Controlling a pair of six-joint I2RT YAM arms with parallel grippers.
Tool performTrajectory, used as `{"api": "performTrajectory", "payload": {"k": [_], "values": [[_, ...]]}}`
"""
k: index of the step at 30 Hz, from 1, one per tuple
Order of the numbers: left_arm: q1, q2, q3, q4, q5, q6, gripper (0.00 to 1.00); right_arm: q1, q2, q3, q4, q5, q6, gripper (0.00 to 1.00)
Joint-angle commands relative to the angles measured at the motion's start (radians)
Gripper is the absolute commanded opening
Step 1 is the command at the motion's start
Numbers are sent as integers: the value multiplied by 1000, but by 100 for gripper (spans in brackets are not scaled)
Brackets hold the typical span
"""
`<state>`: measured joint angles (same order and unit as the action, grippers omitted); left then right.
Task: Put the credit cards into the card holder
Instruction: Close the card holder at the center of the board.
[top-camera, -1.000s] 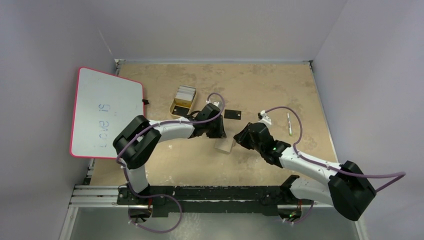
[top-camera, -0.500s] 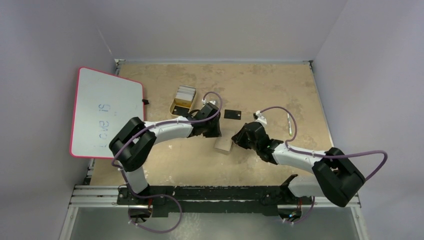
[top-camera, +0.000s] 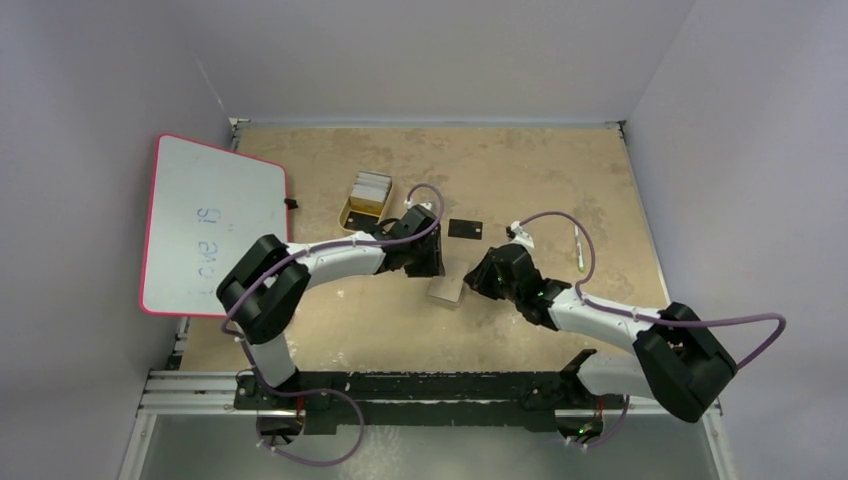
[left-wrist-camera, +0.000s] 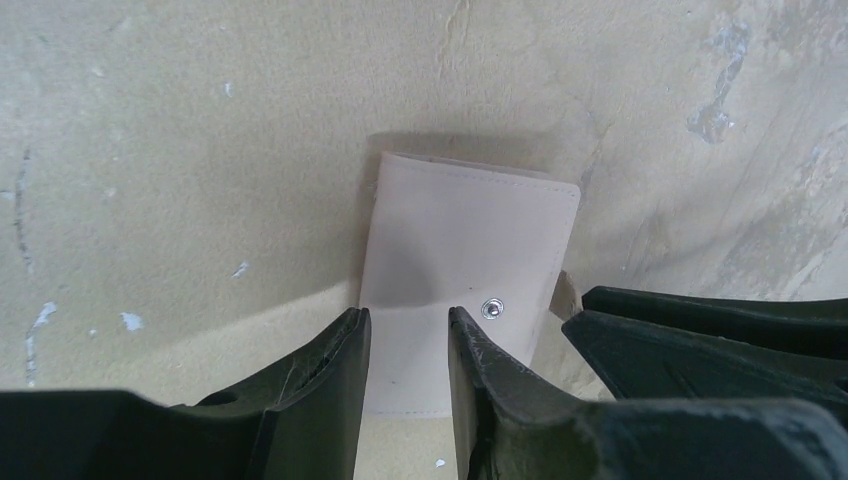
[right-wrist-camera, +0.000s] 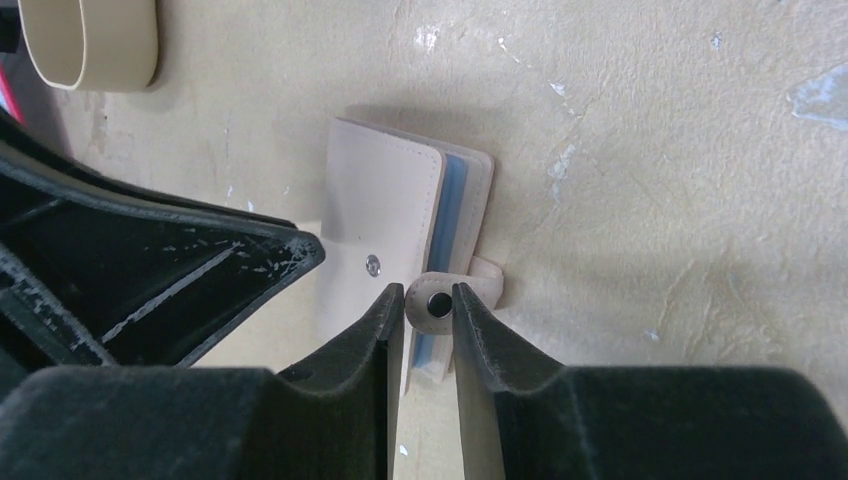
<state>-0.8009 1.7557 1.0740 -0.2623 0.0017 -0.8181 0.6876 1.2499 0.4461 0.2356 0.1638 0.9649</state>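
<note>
Top external: blue scrawl on whiteboard (top-camera: 210, 225) — "Love is". Closed flat, partly hidden under both arms: card holder (top-camera: 446, 291). Slightly open at card holder's snap tab: right gripper (right-wrist-camera: 428, 300). Slightly parted above its cover, gripping nothing: left gripper (left-wrist-camera: 408, 325). Just beyond card holder, black card (top-camera: 465, 229); beyond-left, pale cards (top-camera: 370, 188) in tray (top-camera: 352, 218) — faces indistinct.

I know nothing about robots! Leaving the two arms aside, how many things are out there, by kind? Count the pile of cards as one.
Whiteboard: 1
Yellow tray: 1
Pile of cards in the tray: 1
Black cards: 2
Wallet: 1
Thin white stick: 1
Total: 7
</note>
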Motion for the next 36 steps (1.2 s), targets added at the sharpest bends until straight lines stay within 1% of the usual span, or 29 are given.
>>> {"api": "performTrajectory", "payload": {"k": [1, 6, 10, 20, 27, 36], "values": [[-3, 34, 18, 41, 45, 19, 34, -2, -55, 25, -55, -12, -25, 27], [-4, 67, 15, 8, 13, 17, 34, -2, -97, 5, -55, -28, -21, 28], [-11, 79, 6, 4, 2, -2, 30, -2, -107, -10, -27, -56, -11, 28], [-20, 84, -8, 6, -20, -44, 27, -2, -44, 14, -18, 3, -35, 23], [-24, 86, -24, 36, -10, -70, 26, -3, -19, 47, 2, -11, -62, 22], [-24, 93, -23, 32, -17, -71, 26, -4, -7, 80, -28, -3, -83, 27]]}}
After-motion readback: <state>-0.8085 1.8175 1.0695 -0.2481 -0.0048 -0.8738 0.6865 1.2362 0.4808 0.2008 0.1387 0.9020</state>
